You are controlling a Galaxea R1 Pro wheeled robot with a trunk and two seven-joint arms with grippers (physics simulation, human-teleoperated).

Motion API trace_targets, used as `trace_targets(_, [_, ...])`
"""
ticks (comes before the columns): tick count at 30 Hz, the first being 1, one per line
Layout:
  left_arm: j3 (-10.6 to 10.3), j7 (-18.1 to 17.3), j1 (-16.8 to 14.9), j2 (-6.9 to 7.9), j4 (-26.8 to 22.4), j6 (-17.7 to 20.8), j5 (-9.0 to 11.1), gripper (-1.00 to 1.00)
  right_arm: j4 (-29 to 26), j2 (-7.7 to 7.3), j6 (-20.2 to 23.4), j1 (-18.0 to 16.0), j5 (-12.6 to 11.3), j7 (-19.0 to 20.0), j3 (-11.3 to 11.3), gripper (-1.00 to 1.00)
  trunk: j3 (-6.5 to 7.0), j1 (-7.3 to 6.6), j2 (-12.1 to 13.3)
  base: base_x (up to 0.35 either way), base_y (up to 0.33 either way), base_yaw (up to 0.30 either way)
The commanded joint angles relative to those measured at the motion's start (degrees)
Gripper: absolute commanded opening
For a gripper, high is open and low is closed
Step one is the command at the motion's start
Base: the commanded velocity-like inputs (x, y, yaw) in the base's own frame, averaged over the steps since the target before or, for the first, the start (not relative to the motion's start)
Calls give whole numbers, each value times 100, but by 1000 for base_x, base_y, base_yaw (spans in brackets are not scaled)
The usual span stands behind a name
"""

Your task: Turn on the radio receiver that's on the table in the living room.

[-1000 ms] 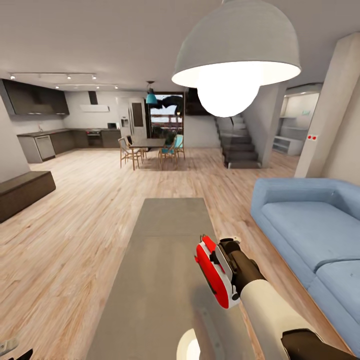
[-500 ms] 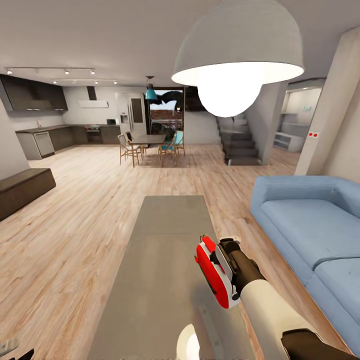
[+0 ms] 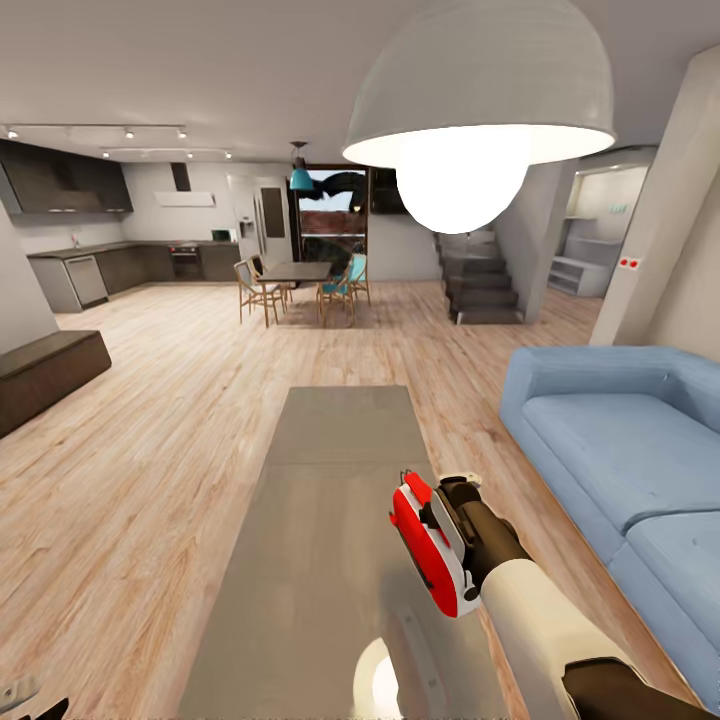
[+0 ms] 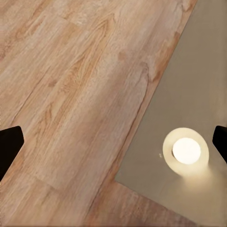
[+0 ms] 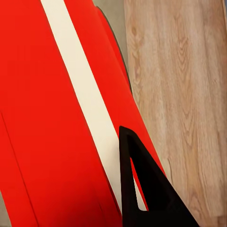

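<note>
Light wood floor [image 3: 150, 450] surrounds the grey table [image 3: 320, 520]; above it the right gripper [image 3: 440, 520] clenches the radio [image 3: 425, 545], red with a white band, tilted on edge.

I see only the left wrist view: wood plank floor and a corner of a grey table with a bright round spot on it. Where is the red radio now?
Observer: In the head view, the small bright-red rounded radio receiver is at the tip of the right gripper, over the long grey slab table, on the side nearer the blue sofa.
Operator: Does the gripper hold it?
Observer: The right wrist view shows one black finger across the radio's white side band. Whether it is a firm grasp, I cannot tell.
Operator: And the bright spot?
Observer: It is the reflection of the big white dome pendant lamp that hangs over the table.
</note>
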Motion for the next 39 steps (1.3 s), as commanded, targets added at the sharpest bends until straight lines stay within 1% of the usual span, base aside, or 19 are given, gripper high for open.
trace_targets(1, [-2,0,0,0,0,0,0,100,-2,0,-5,-1,22,-6,0,-100,9,-23,41,0,0,0])
trace_targets(7, [-6,0,0,-3,1,4,0,100,-2,0,-3,-1,22,-6,0,-100,60,-155,282,0,0,0])
trace_targets(9, [-33,-3,0,-1,0,5,0,100,-5,0,-2,-1,22,-8,-3,-100,40,-155,282,0,0,0])
trace_targets(13, [-239,-8,0,11,-1,5,0,100,-10,0,9,-1,28,-21,19,-100,19,-155,282,0,0,0])
trace_targets(16, [-305,-8,0,5,-1,6,-5,100,-11,0,11,-1,31,-28,20,-100,15,-155,282,0,0,0])
trace_targets(20, [-338,-6,0,-14,4,2,-8,100,-11,0,14,-1,49,-31,43,-100,13,-155,282,0,0,0])
trace_targets(21, [-339,-1,0,-29,2,-11,-8,100,-11,0,15,-1,63,-33,82,-100,13,-155,282,0,0,0])
trace_targets(23, [-338,11,0,-13,0,-38,-10,100,-11,0,-3,-1,93,-39,254,-100,13,-155,282,0,0,0])
trace_targets(24, [-336,23,0,-3,0,-58,-19,100,-12,-6,-20,-1,126,-48,436,-100,13,-155,282,0,0,0])
trace_targets(25, [-331,35,0,4,-1,-111,-83,100,-12,-23,-39,-1,189,-65,709,-100,13,-155,282,0,0,0])
trace_targets(26, [-330,40,0,5,1,-176,-176,100,-11,-31,-48,-1,223,-72,830,-100,13,-155,282,0,0,0])
trace_targets(27, [-331,40,0,-3,0,-282,-313,100,-13,-32,-54,-1,249,-77,910,-100,13,-155,282,0,0,0])
trace_targets(28, [-331,31,0,-26,2,-426,-477,100,-15,-33,-57,-1,265,-80,962,-100,13,-155,282,0,0,0])
trace_targets(29, [-332,27,0,-39,3,-509,-557,100,-16,-34,-59,-1,271,-82,981,-100,13,-155,282,0,0,0])
trace_targets(30, [-332,23,0,-59,5,-683,-697,100,-21,-34,-61,-1,279,-88,1011,-100,13,-155,282,0,0,0])
trace_targets(32, [-292,23,0,-87,6,-922,-856,100,-24,-35,-63,-1,288,-134,1039,-100,13,-155,282,0,0,0])
trace_targets(34, [-265,25,0,-102,7,-1015,-922,100,-20,-35,-68,-1,287,-263,1048,-100,13,-155,282,0,0,0])
trace_targets(36, [-269,26,0,-104,7,-1041,-944,100,-12,-35,-70,-1,286,-401,1052,-100,13,-155,282,0,0,0])
trace_targets(39, [-295,19,0,-93,7,-949,-947,100,7,-35,-75,-1,281,-704,1057,-100,13,-155,282,0,0,0])
